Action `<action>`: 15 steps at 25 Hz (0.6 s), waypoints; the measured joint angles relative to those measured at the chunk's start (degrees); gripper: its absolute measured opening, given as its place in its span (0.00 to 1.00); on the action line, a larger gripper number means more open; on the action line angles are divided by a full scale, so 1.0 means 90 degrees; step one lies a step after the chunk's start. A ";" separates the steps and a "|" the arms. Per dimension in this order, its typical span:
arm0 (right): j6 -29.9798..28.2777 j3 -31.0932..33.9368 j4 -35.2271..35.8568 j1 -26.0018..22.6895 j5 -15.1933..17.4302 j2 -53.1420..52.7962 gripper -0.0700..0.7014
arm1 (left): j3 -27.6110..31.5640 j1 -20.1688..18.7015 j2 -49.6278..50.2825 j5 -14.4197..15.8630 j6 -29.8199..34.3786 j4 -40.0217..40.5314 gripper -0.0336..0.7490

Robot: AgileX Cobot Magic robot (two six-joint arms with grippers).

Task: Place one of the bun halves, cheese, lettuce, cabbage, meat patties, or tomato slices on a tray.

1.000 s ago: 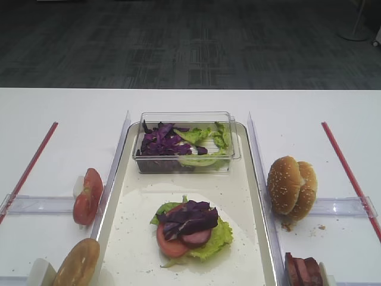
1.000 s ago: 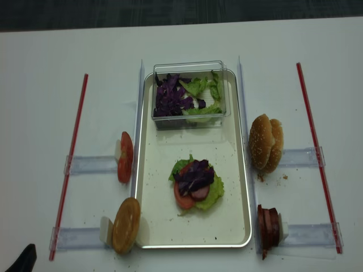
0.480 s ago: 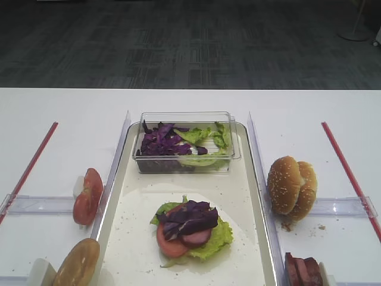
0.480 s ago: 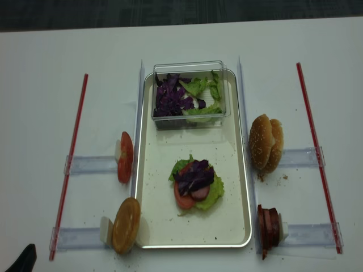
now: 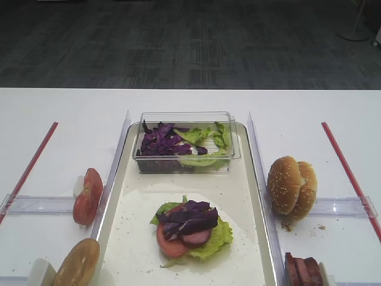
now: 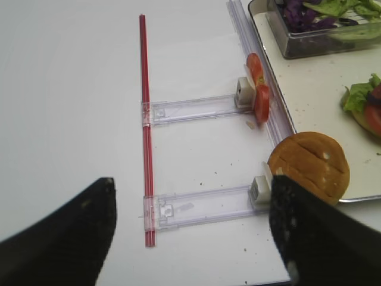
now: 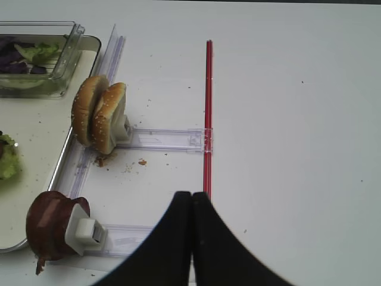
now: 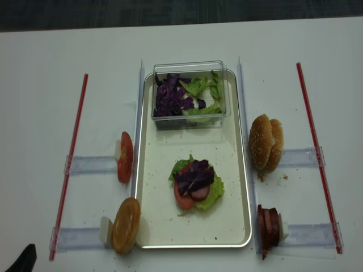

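On the cream tray [image 8: 170, 221] lies a stack: lettuce [image 5: 218, 237], a tomato slice [image 5: 169, 246], a pinkish meat disc [image 5: 197, 238] and purple cabbage [image 5: 188, 217] on top. Two sesame bun halves [image 5: 290, 186] stand on edge right of the tray, with meat patties [image 8: 269, 226] nearer the front. On the tray's left stand tomato slices [image 6: 258, 95] and one bun half [image 6: 308, 167]. No cheese is in view. My left gripper [image 6: 193, 185] hangs open over the bare table left of that bun half. My right gripper [image 7: 191, 195] is shut on nothing, right of the patties [image 7: 50, 229].
A clear plastic box [image 5: 181, 143] of cabbage and lettuce sits at the tray's far end. Clear plastic rails [image 8: 91, 164] hold the food on both sides. Red strips [image 8: 71, 158] run along the table's outer left and right [image 8: 315, 147].
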 joint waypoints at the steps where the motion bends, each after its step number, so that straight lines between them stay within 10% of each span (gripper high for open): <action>1: 0.0000 0.0000 0.0000 0.0000 0.0000 0.0000 0.56 | 0.0000 0.0000 0.0000 0.0000 0.0000 0.0000 0.67; 15: 0.0000 0.0000 0.0000 0.0000 0.0000 0.0000 0.56 | 0.0000 0.0000 0.0000 0.0000 0.0000 0.0000 0.67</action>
